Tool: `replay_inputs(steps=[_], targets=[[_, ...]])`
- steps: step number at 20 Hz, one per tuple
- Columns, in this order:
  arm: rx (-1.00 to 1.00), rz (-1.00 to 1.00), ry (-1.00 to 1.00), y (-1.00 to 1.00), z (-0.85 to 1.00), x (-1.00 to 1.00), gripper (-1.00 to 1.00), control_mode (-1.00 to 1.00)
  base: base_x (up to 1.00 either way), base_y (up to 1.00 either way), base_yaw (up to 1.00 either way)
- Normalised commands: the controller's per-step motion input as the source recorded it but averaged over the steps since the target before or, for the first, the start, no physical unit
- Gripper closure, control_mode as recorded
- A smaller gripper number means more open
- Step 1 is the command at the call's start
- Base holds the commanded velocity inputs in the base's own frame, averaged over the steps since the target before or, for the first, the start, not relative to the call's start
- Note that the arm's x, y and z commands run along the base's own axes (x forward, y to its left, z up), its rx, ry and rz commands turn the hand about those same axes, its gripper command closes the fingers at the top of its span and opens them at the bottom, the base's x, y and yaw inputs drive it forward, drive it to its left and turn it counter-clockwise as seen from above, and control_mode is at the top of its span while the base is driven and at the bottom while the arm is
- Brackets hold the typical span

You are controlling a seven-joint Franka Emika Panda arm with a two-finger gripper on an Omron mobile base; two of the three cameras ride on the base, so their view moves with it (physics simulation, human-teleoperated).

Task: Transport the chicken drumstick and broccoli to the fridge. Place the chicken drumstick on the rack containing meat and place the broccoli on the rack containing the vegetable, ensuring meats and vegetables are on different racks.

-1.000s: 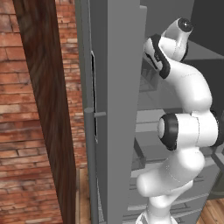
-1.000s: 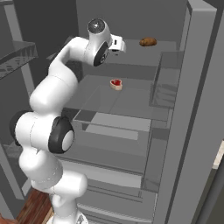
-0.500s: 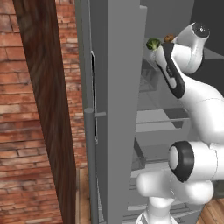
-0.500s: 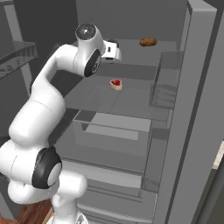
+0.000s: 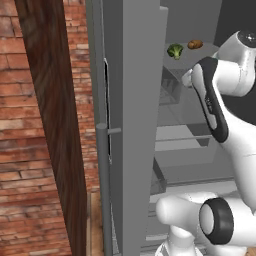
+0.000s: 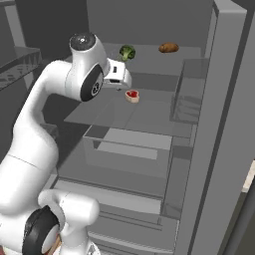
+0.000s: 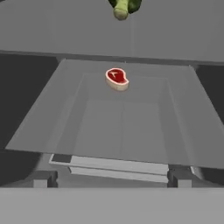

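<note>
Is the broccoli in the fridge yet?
Yes. The broccoli sits on the fridge's top shelf, beside an orange-brown oval.

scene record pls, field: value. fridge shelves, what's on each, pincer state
fridge: door open, grey shelves exposed
upper shelf: broccoli to the left, orange-brown oval to the right, apart from each other
shelf below: red steak piece, alone near the back
chicken drumstick: cannot be made out on either shelf
pincer: open, holding nothing, in front of the upper shelf edge, short of the broccoli
broccoli placement: done, sits on a different shelf from the steak
</note>
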Motion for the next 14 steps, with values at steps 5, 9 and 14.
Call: replay_inputs(steps=[5, 9, 14], targets=[[0.0, 0.0, 0.27, 0.0, 0.0, -1.0, -1.0, -1.0, 0.0, 0.0, 0.0], [0.0, 0.0, 0.12, 0.0, -0.27, -1.0, -1.0, -1.0, 0.0, 0.0, 0.0], [-0.03, 0.0, 0.02, 0.0, -0.46, -1.0, -1.0, -1.0, 0.0, 0.0, 0.0]])
